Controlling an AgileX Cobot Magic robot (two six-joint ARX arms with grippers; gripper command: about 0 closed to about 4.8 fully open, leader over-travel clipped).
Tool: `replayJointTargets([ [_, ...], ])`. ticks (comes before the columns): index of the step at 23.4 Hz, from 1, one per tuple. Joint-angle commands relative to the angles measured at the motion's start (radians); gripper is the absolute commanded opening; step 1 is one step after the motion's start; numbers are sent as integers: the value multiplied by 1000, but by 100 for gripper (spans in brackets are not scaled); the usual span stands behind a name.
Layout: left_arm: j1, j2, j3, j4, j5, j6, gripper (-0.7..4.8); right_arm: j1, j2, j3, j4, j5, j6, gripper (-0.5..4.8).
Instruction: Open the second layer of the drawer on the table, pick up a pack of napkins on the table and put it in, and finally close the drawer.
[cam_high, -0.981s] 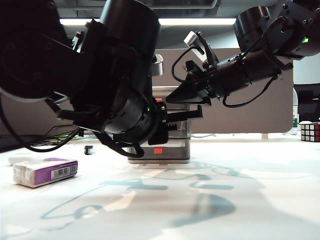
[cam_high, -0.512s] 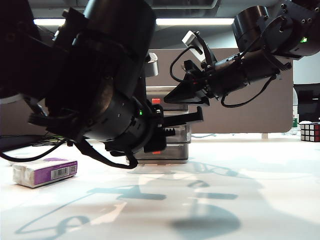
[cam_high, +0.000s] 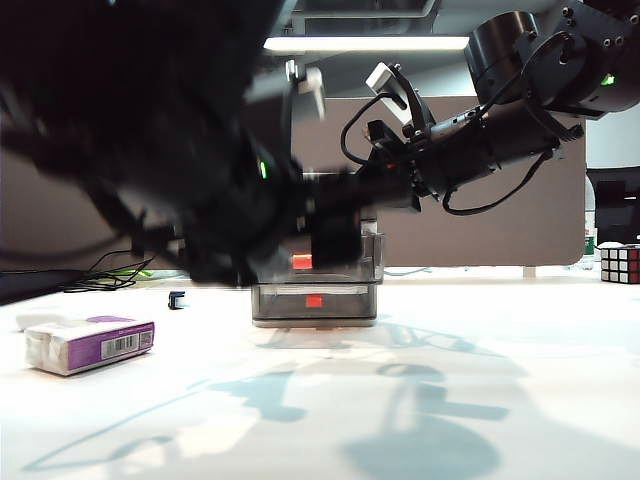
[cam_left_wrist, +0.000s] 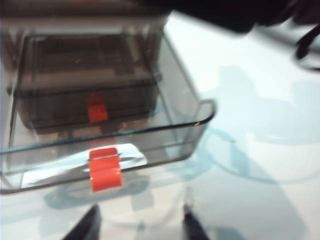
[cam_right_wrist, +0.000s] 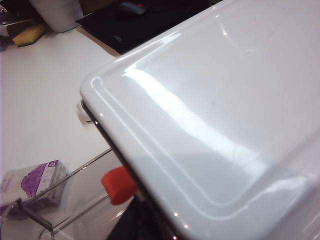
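The drawer (cam_high: 315, 305) stands mid-table on the white table (cam_high: 500, 380). Its second layer (cam_left_wrist: 107, 135) is pulled out toward me, red-orange tab (cam_left_wrist: 105, 169) in front, and looks empty. My left gripper (cam_left_wrist: 141, 226) hovers just in front of that tab, open, with nothing between its dark fingertips (cam_left_wrist: 90, 227); in the exterior view this arm is a dark blur. My right gripper (cam_high: 375, 190) sits over the drawer unit's glossy top (cam_right_wrist: 215, 115); its jaws do not show. The purple and white pack of napkins (cam_high: 90, 343) lies at the left, also (cam_right_wrist: 30, 182).
A Rubik's cube (cam_high: 620, 264) sits at the far right edge. A small black object (cam_high: 177, 299) and a white rounded case (cam_high: 35, 318) lie behind the napkins. Cables run along the back left. A brown partition stands behind the drawer unit.
My left arm has moved only a little, still in front of the drawer, and its jaws have opened off the tab. The second layer stays pulled out. The right arm has held still.
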Motion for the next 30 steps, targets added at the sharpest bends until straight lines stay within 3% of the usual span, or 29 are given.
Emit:
replayJointTargets([
  [1, 2, -125, 3, -220, 15, 14, 189, 0, -4, 7, 9, 4, 10, -4],
  [9, 75, -320, 2, -637, -28, 188, 189, 0, -4, 7, -10, -18, 11, -4],
  [11, 134, -368, 2, -748, -8, 227, 189, 1, -4, 7, -10, -22, 15, -4],
  [16, 274, -434, -16, -753, 170, 340, 189, 0, -4, 7, -17, -22, 14, -4],
  [24, 436, -536, -109, -686, 349, 410, 188, 1, -4, 7, -18, -29, 14, -4],
  [27, 539, -573, -129, -692, 505, 449, 196, 1, -4, 7, -18, -40, 15, -4],
  [29, 579, -572, -129, -698, 563, 454, 273, 1, -4, 7, -20, -40, 14, -5],
  [30, 607, -570, -129, -698, 594, 453, 346, 1, -4, 7, -22, -40, 14, -5],
])
